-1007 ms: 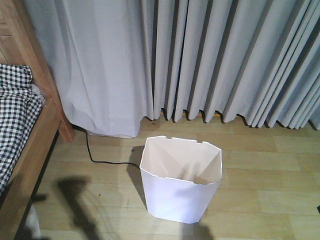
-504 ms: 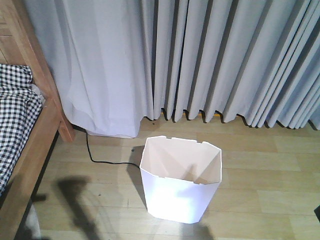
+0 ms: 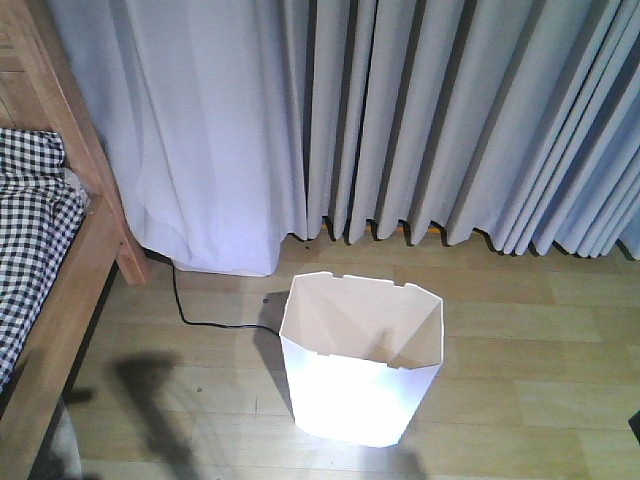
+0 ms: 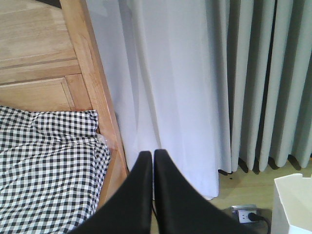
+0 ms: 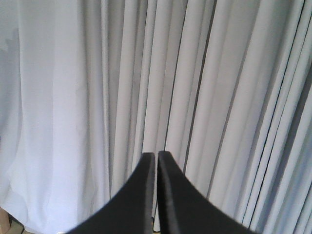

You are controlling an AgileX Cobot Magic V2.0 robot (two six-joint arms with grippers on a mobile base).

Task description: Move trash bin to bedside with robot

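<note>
The white trash bin (image 3: 362, 365) stands upright on the wooden floor in the front view, its cream inside showing; a corner of the bin (image 4: 293, 202) appears at the lower right of the left wrist view. The bed (image 3: 55, 290), with checked bedding (image 4: 46, 165) and a wooden post, is at the left, well apart from the bin. My left gripper (image 4: 153, 153) is shut with nothing in it, pointing at the curtain beside the bedpost. Facing the curtain, my right gripper (image 5: 156, 154) is shut and holds nothing. Only a dark bit of my right arm shows in the front view, at the lower right edge, along with the arms' shadows.
Grey-white curtains (image 3: 400, 120) cover the whole back wall down to the floor. A black cable (image 3: 190, 315) runs across the floor from under the curtain toward the bin. A power strip (image 4: 246, 213) lies on the floor near the bin.
The bin sits in the same place in the front view as a second ago.
</note>
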